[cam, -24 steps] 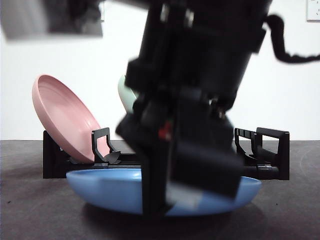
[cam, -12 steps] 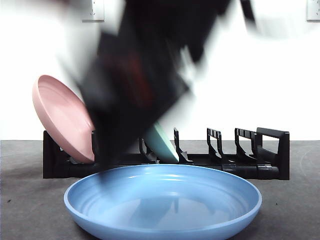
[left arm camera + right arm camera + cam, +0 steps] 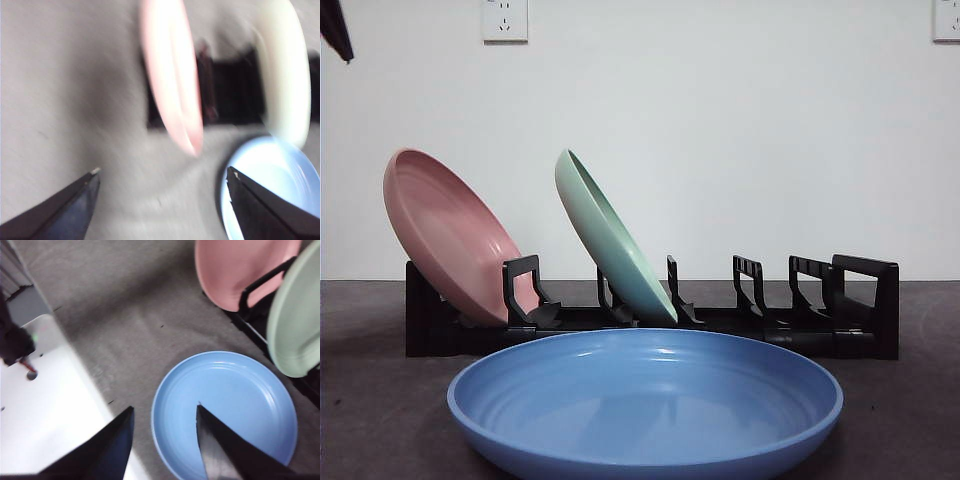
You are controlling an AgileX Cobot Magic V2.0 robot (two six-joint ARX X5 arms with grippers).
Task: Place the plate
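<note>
One blue plate (image 3: pixel 645 400) lies flat on the dark table (image 3: pixel 380 420), nearest the front camera and just in front of the black rack (image 3: pixel 790 325); it is the only plate not yet racked, so I take it as the task's thing. It looks like a stiff, glazed or hard-plastic dish with a smooth, glossy face, so I would expect it to be slippery and, if ceramic, fairly heavy and liable to chip. The raised rim is the only place the jaws could pinch, since the flat bottom sits on the table. The right gripper (image 3: pixel 165 415) hangs above the plate's near edge with its jaws spread and nothing between them. The left gripper (image 3: pixel 162 175) is also wide open and empty, in a blurred view, off toward the pink plate's end of the rack. Behind the blue plate, the pink plate (image 3: pixel 445 235) leans in the first slot of the rack and the green plate (image 3: pixel 610 240) leans in a slot further along; the slots beyond the green plate hold nothing.
</note>
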